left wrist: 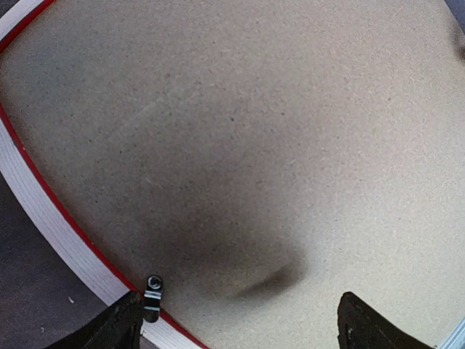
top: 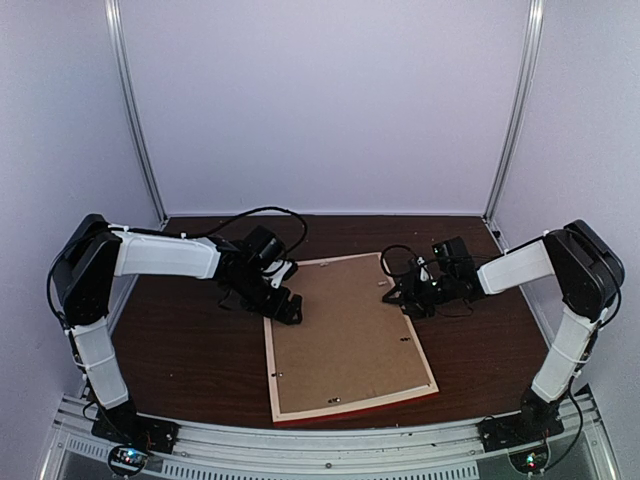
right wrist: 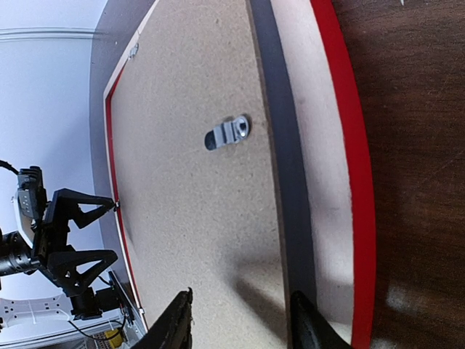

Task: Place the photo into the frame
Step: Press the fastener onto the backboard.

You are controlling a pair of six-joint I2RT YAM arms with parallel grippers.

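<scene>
Frame lies face down on the table, backing board up, presumably so you can reach the back. Left gripper hangs wide open over its left rail. Right gripper is half-spread at the board's edge, can't tell if it's gripping. Photo's not visible.

No legible text (the frame included).

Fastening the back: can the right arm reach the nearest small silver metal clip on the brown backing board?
Probably yes: the small silver metal clip lies uncovered just ahead of the open right tool.
</scene>
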